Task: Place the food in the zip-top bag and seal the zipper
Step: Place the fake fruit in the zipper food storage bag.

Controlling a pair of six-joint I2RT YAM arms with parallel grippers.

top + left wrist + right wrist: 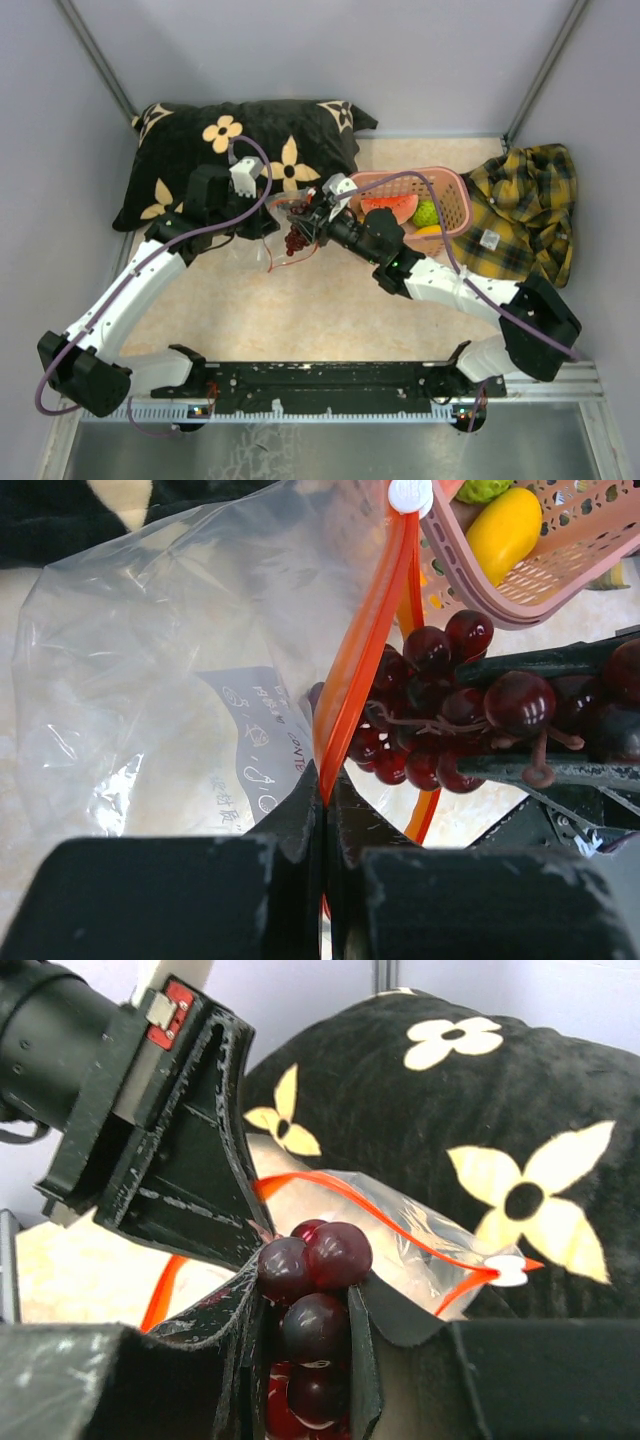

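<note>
- Left gripper (325, 798) is pinched tight on the zipper (370, 610), holding one lip of the zip-top bag (170, 670) up above the table (330, 310).
- Behind that arm, a black pillow with cream flowers (240, 150) lies against the back wall.
- The bag is clear and crinkled, with a white printed label (255, 760) showing through the plastic. Its mouth gapes toward the right, and a white slider (410, 495) sits at the far end of the red-orange strip.
- At the mouth hangs the dark purple grape bunch (315, 1295), touching or just beside the strip; I cannot tell if it has crossed the lips.
- The right gripper (305, 1310) is clamped on that bunch, a finger on either side.
- Further right stands a pink basket (455, 200), apart from the bag. In it lie the watermelon slice (388, 207), the bumpy green fruit (427, 212) and a yellow fruit (505, 535).
- At the far right, a yellow plaid shirt (520, 210) lies crumpled beside the basket.
</note>
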